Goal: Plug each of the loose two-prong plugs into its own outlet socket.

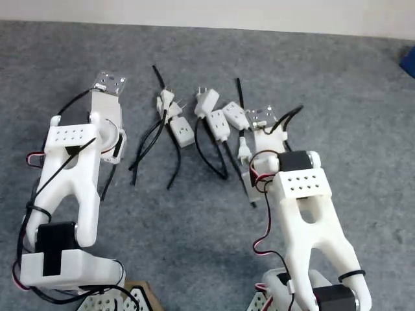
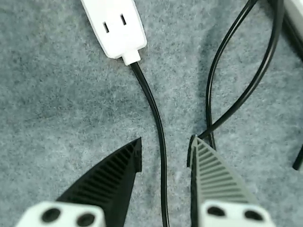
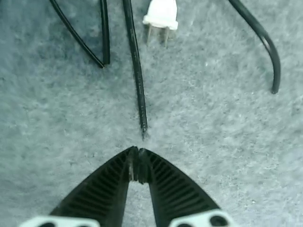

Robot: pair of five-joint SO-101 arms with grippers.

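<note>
In the left wrist view my left gripper [image 2: 164, 153] is open just above the grey carpet, and a black cord [image 2: 158, 127] runs between its fingers without being pinched. That cord leads to a white outlet socket [image 2: 118, 26] ahead, slots facing up. My right gripper [image 3: 138, 163] is shut on nothing, low over the carpet. Ahead of it lies a white two-prong plug [image 3: 162, 14], prongs pointing back at the gripper, beside a cut cord end [image 3: 138, 85]. The high view shows sockets [image 1: 183, 131] [image 1: 219, 124] [image 1: 236, 115] and plugs [image 1: 167, 98] [image 1: 207, 98] [image 1: 244, 150] between two arms.
Black cords [image 1: 152, 139] trail loosely from the sockets and plugs toward the table's near side. A doubled black cord [image 2: 236, 80] lies beside my left gripper. One arm's gripper [image 1: 109, 83] sits at the far left, the other arm's [image 1: 262, 118] beside the rightmost socket.
</note>
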